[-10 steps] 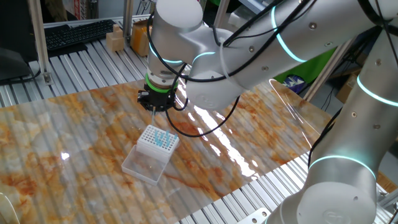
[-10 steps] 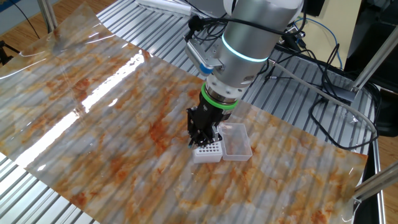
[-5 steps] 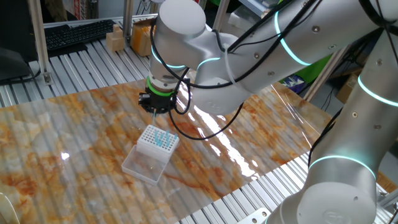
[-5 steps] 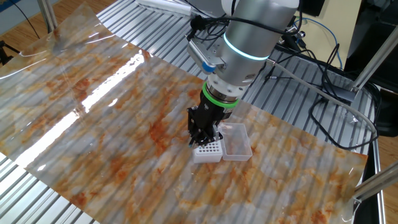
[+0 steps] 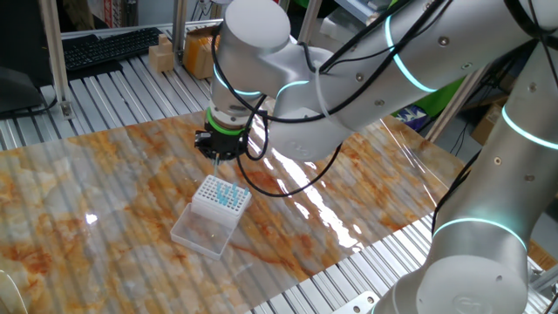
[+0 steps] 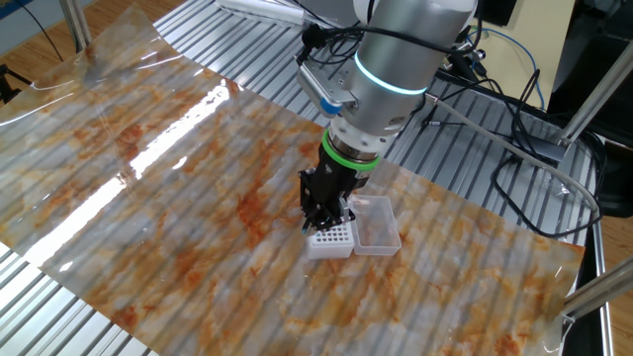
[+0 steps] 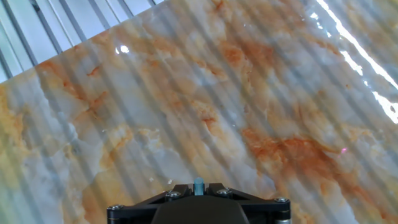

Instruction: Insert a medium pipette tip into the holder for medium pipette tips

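— The fingers point(image 6: 315, 220) hang black and pointed down just over the holder for medium pipette tips point(image 6: 331, 239), at its far-left corner from where I stand. Can you see whether they're clenched?

— Hard to say from either side; they look drawn close together, but I cannot tell for certain. In the hand view a small pale-blue stub shows at the bottom edge, right at the black mount; that looks like the medium pipette tip point(image 7: 198, 185), sitting between the fingers.

— And the holder itself?

— A little white box with a grid of holes on top, several blue tips point(image 5: 230, 195) already standing in one end of it. Its clear tray point(image 5: 203, 232) is joined to one side, flat on the surface point(image 5: 105, 201).

— The surface is that marbled orange-and-white sheet?

— Yes, glossy, with a bright streak of light across it. It lies over ribbed metal slats point(image 6: 69, 307) that show at the edges.

— Around the room?

— A green ring point(image 6: 348, 157) sits on the wrist above the fingers, grey arm point(image 6: 401, 59) behind. Black cables point(image 6: 524, 148) trail at the back, a keyboard point(image 5: 109, 45) lies on the far side, and a cardboard box point(image 5: 162, 56) beside it.
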You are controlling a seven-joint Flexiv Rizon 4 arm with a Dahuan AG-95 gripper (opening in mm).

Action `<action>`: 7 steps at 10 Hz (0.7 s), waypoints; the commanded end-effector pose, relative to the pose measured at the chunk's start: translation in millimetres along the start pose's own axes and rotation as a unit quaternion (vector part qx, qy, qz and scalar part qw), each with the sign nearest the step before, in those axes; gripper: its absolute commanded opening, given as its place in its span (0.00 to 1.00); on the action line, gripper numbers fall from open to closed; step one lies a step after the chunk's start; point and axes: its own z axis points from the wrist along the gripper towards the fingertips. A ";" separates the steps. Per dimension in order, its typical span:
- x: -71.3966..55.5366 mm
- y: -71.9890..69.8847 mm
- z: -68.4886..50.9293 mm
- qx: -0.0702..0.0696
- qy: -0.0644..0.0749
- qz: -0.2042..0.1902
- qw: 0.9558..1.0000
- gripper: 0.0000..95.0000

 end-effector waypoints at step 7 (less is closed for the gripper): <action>6.7 -0.5 -0.1 -0.003 0.026 0.000 1.000 0.00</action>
